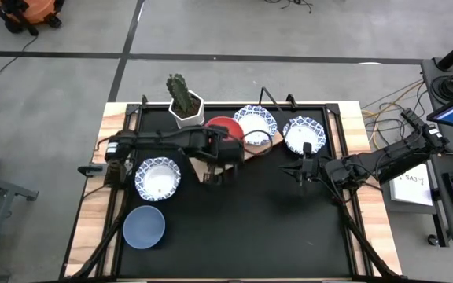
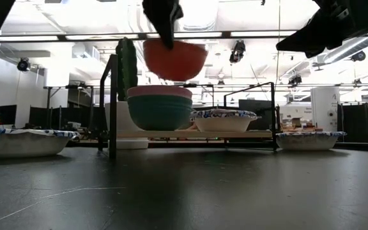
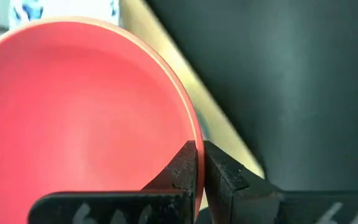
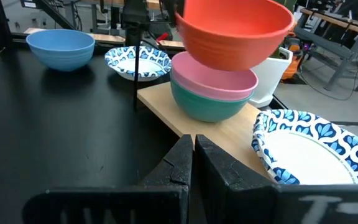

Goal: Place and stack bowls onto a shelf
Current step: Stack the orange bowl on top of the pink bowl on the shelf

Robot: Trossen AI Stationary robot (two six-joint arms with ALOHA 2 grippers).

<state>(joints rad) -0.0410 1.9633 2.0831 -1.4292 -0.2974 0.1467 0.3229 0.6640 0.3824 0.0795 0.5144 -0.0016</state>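
1. Gripping the red bowl (image 4: pixel 236 32) by its rim, the left gripper (image 3: pixel 199 163) has both fingers clenched on the bowl's edge, one inside, one outside.
2. Red bowl hangs in the air just above the pink bowl (image 4: pixel 214 81), not touching it; a clear gap shows in the low view.
3. Pink bowl sits nested in the green bowl (image 2: pixel 160 112), and that stack stands on the shelf (image 4: pixel 225 135) at its end nearest the cactus pot (image 1: pixel 187 114).
4. Right gripper (image 4: pixel 194 151) hovers over the black table (image 1: pixel 274 228) at about 3 o'clock of table centre, fingers pressed together, holding nothing.
5. Near edge, about 8 o'clock: blue bowl (image 1: pixel 144 226) alone on the table.
6. Just past it, about 9 o'clock: a patterned white bowl (image 1: pixel 158 178) on the table, beside the left arm.
7. Farther back, about 12 o'clock: a second patterned bowl (image 1: pixel 255 123) rests on the shelf, beside the green-pink stack.
8. About 1 o'clock: a third patterned bowl (image 1: pixel 303 134) on the table, just off the shelf's end, near the right gripper.
9. Farthest, about 11 o'clock: white cactus pot at the table's back edge, close behind the stack.
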